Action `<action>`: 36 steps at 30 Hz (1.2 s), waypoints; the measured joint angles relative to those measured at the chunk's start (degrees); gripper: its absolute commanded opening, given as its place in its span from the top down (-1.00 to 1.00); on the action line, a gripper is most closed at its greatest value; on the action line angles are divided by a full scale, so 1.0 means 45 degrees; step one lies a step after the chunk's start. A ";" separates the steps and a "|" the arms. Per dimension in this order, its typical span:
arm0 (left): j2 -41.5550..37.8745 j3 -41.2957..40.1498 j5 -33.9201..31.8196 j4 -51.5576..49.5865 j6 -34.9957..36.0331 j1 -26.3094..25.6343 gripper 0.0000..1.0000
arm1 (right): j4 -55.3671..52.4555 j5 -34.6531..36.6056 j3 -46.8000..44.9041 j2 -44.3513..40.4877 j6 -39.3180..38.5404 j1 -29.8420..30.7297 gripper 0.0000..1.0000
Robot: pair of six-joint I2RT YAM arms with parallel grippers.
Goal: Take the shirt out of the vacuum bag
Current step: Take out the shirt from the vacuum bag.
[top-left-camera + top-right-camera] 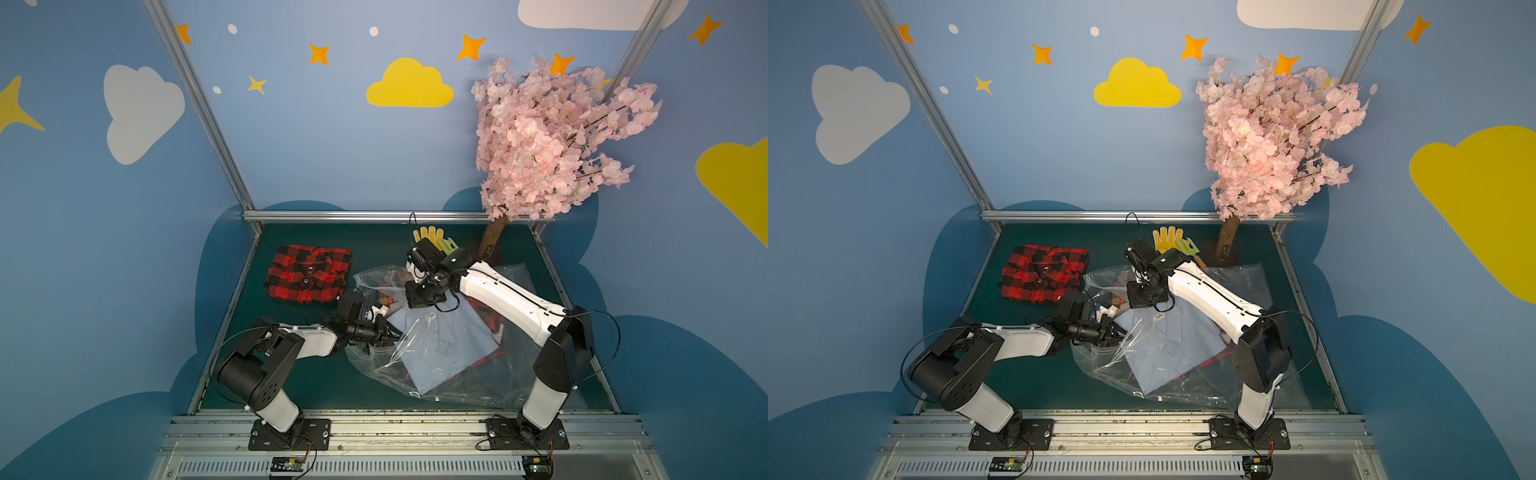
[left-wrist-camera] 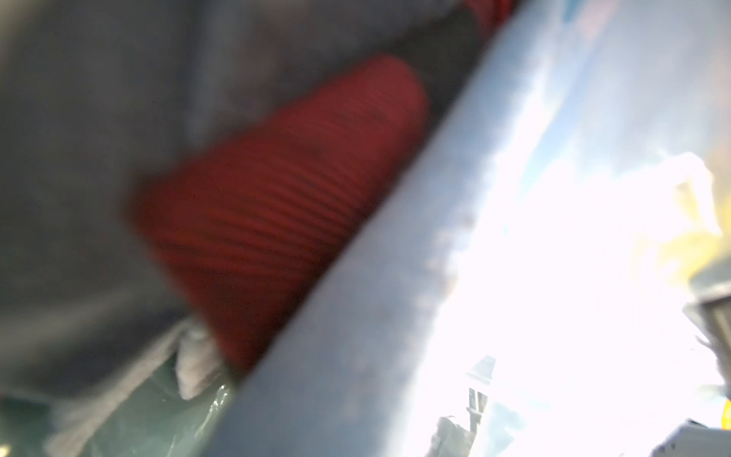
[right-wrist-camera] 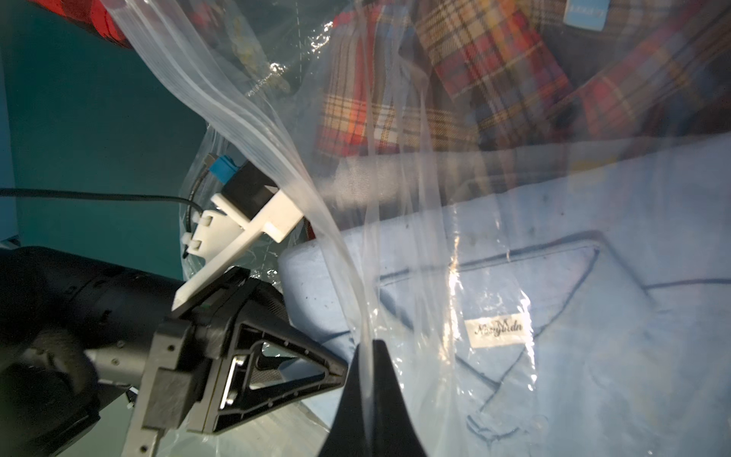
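Right gripper (image 3: 372, 356) pinches the top film of the vacuum bag (image 1: 490, 374) near the worktop's (image 1: 299, 374) middle, propping the mouth open so left gripper (image 3: 336, 374) reaches the blue shirt (image 1: 444, 345) inside (can't tell its grip).

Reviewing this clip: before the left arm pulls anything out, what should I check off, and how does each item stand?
1. Grip of the right pincer on the vacuum bag: ok, the zip edge is pinched between its fingers.
2. Bag edge raised above the clothes: ok.
3. Grip of the left pincer on the blue shirt: cannot tell; its tip sits at the shirt's corner.
4. Is the blue shirt out of the bag: not ok, it lies inside.
5. Will the plaid garment inside be left behind: cannot tell.
6. Is the red checked shirt outside the bag: ok.
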 measured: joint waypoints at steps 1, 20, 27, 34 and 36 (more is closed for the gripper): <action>-0.0214 0.0044 -0.0010 -0.0185 0.0058 0.0000 0.69 | 0.0000 0.0000 0.0000 0.0000 0.0000 0.0000 1.00; -0.1098 0.1044 -0.0301 -0.3487 0.2317 0.0000 0.34 | -0.0005 -0.0005 0.0000 0.0029 0.0000 0.0000 1.00; -0.1219 0.0656 -0.0631 -0.4129 0.2671 -0.0034 0.01 | -0.0005 -0.0005 0.0000 0.0029 0.0000 0.0000 1.00; -0.1477 0.0029 -0.1117 -0.4274 0.2550 -0.0544 -0.10 | -0.0005 -0.0010 0.0000 0.0029 0.0005 0.0000 1.00; -0.1360 -0.0015 -0.1234 -0.4182 0.2482 -0.0709 -0.10 | -0.0005 -0.0010 0.0000 0.0029 0.0000 0.0000 1.00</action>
